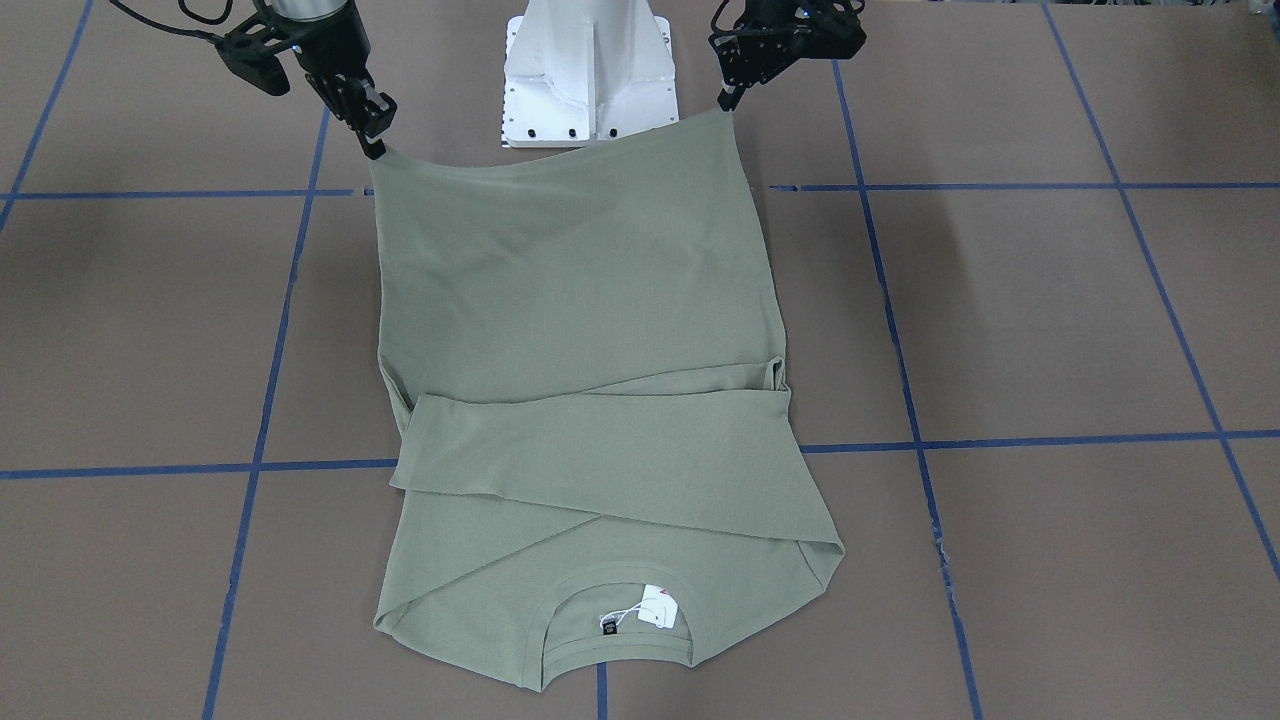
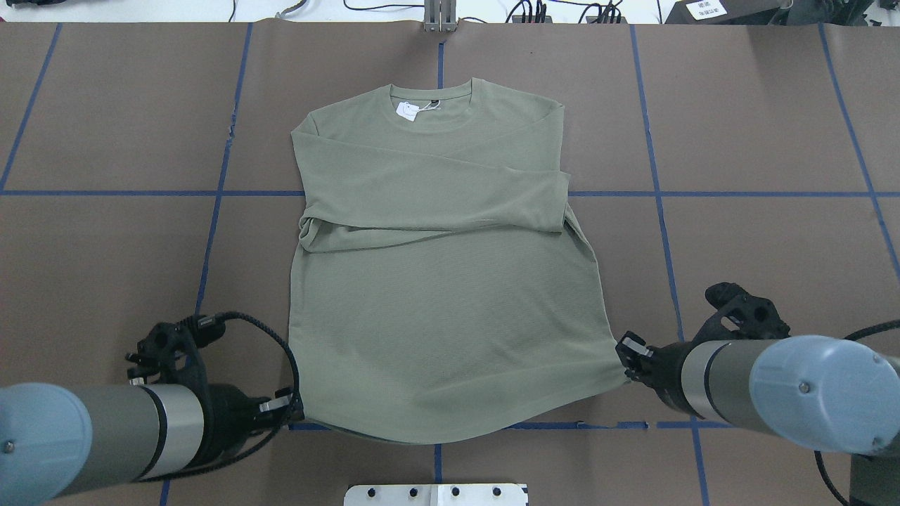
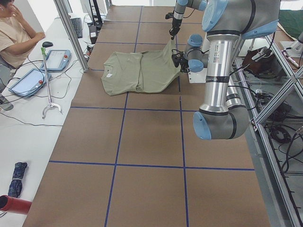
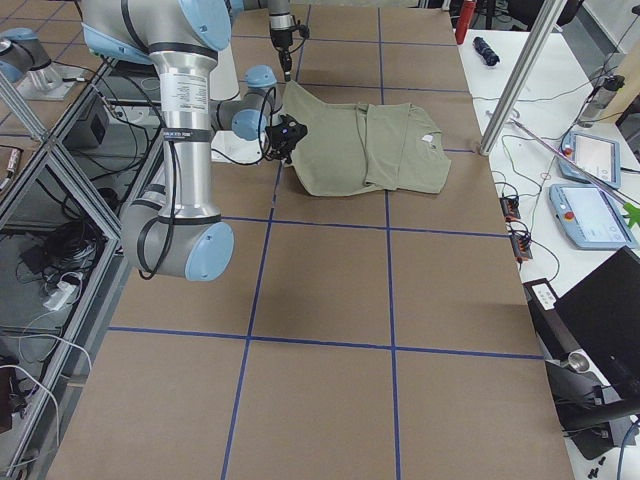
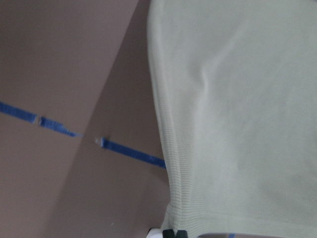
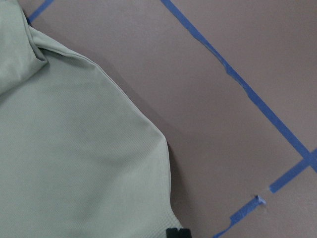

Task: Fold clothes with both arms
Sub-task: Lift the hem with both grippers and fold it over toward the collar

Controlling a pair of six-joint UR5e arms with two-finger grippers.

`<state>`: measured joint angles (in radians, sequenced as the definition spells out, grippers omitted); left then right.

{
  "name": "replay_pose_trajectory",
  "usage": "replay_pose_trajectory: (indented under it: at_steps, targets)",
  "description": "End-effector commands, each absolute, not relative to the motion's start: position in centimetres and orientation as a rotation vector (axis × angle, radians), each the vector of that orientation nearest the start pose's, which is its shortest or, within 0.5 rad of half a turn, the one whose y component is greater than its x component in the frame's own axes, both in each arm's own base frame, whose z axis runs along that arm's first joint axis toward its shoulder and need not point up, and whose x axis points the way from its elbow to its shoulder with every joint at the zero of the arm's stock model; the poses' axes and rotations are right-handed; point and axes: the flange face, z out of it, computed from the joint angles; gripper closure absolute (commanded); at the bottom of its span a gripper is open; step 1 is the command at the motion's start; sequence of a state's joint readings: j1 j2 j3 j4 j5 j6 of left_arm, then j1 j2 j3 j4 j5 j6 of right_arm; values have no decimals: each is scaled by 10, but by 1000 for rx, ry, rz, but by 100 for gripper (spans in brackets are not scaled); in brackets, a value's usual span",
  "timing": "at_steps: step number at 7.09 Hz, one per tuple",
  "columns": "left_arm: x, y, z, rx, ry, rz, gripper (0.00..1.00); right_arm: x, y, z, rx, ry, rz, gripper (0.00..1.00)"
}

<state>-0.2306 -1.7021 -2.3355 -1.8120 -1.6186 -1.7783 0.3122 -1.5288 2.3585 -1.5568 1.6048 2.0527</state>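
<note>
The pale sage-green shirt [image 1: 580, 330] lies face up on the brown table, with both sleeves folded across the chest and the collar with its white hang tag [image 1: 655, 605] at the far side from me. My left gripper [image 1: 728, 100] is shut on one hem corner and my right gripper [image 1: 372, 148] is shut on the other. Both corners are lifted off the table, so the hem edge hangs stretched between them. In the overhead view the left gripper [image 2: 290, 410] and right gripper [image 2: 626, 358] flank the shirt [image 2: 436, 281]. The wrist views show the hem cloth [image 5: 237, 124] [image 6: 74, 163] at the fingertips.
The white pedestal base [image 1: 590, 80] stands just behind the lifted hem. Blue tape lines [image 2: 738, 193] grid the brown table. A seated operator [image 3: 16, 33] and tablets [image 3: 57, 59] are at the far side table. Cables [image 2: 534, 10] run along the far edge.
</note>
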Motion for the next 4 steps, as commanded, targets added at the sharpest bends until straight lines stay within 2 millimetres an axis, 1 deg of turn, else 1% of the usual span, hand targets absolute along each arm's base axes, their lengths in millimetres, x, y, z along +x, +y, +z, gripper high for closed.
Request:
replay_pose_trajectory:
  at_steps: [1, 2, 3, 4]
  targets:
    - [369, -321, 220, 125, 1144, -333, 100, -358, -337, 284, -18, -866, 744, 100]
    - [367, -383, 231, 180, 1099, -344, 100, -358, -390, 289, 15, -840, 721, 100]
    - [363, -429, 244, 241, 1048, -342, 100, -359, -444, 290, 58, -814, 676, 100]
    - [359, -467, 256, 289, 1013, -344, 100, -361, -493, 296, 94, -772, 658, 100]
